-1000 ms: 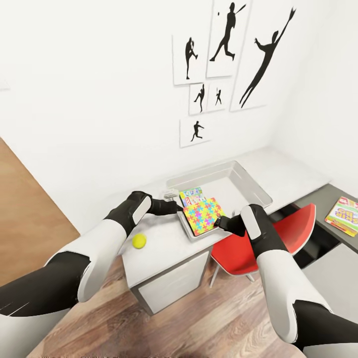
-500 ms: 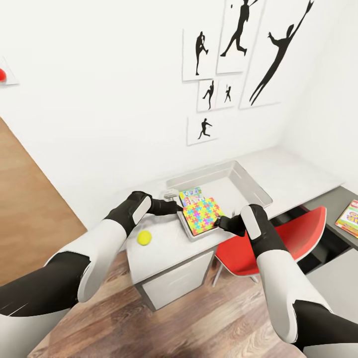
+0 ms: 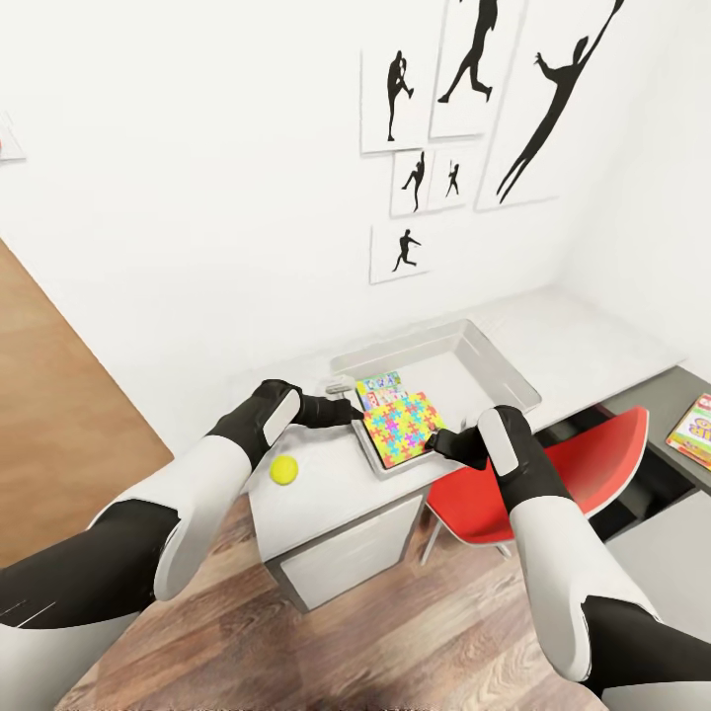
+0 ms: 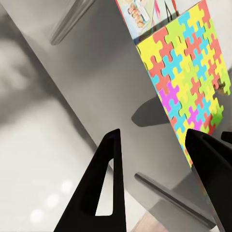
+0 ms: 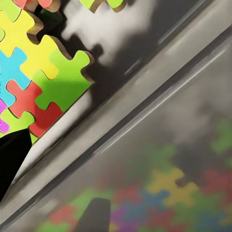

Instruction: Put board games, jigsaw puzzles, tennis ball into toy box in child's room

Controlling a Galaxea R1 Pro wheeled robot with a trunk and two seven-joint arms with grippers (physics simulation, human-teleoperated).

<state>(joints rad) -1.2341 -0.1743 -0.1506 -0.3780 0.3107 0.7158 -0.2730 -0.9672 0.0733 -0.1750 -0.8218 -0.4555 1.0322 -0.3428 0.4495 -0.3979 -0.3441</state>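
We see the toy box (image 3: 494, 360) held up above the pale part of the counter (image 3: 326, 489) against the white wall, below the black silhouette posters (image 3: 464, 109). Inside its near end lies a jigsaw puzzle (image 3: 403, 429) with a lid of bright interlocking pieces, and just behind it, partly covered, a second flat box (image 3: 380, 387) with a colourful printed lid. Our left gripper (image 3: 351, 413) reaches to the near left corner of the toy box; in the left wrist view its jaws stand apart, with the grey wall of the box (image 4: 92, 82) and the jigsaw puzzle (image 4: 186, 82) showing between and beyond them, and the wall of the box held between them. Our right gripper (image 3: 439, 442) sits at the near right edge of the jigsaw puzzle, by the rim of the box; from the right wrist view, where the puzzle pieces (image 5: 43, 77) and a grey rim appear very close, we cannot tell whether its jaws are open or closed. The tennis ball (image 3: 284, 470) rests on the counter outside the box, beside our left forearm. A red chair (image 3: 553, 474) is tucked under the counter, and another board game (image 3: 696, 430) lies on the dark part of the counter at far right.
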